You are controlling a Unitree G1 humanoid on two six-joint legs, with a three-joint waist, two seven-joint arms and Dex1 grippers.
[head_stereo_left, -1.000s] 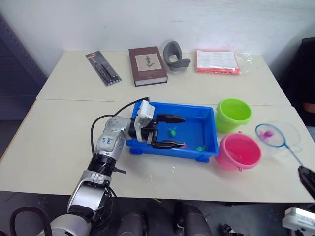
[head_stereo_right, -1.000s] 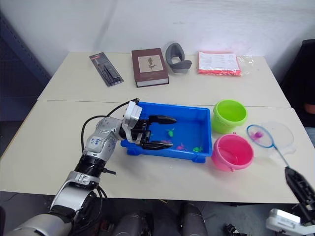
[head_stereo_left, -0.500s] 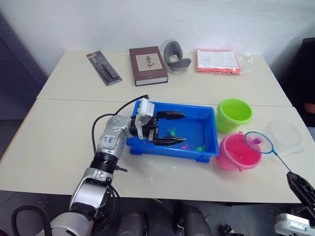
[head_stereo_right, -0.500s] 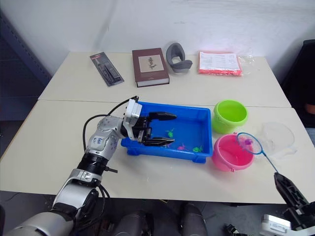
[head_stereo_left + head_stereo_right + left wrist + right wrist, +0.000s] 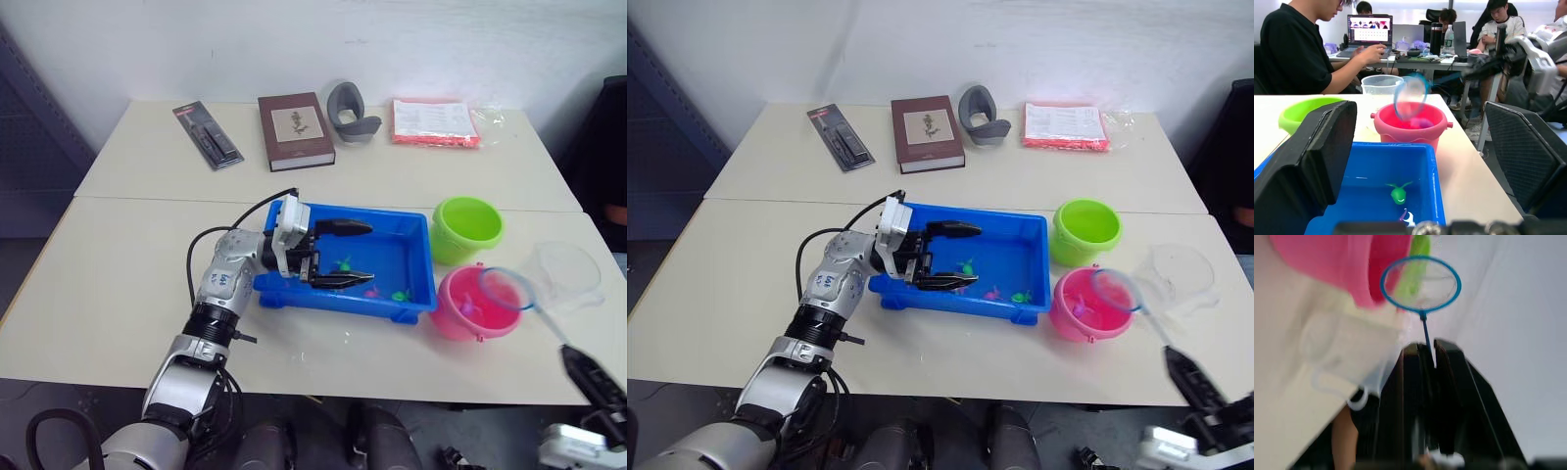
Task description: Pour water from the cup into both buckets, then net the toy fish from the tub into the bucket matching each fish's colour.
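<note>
At the lower right of the left eye frame, the right gripper (image 5: 588, 370) is clamped on the net (image 5: 506, 290) handle, which runs up and left so the hoop hangs over the pink bucket (image 5: 473, 304), right of centre. Tipping the catch out means turning the hoop straight down into that bucket. The left gripper (image 5: 333, 254), jaws apart and empty, hovers mid-frame over the tub (image 5: 411, 235), where fish (image 5: 343, 262) remain. The green bucket (image 5: 466, 226) stands just above the pink one.

Looked like a shared office/lab: people (image 5: 1300, 46) sat at desks (image 5: 1415, 61) with an open laptop (image 5: 1370, 30), office chairs (image 5: 1436, 15), bottles (image 5: 1448, 40) beyond the pale worktable (image 5: 1469, 176).
</note>
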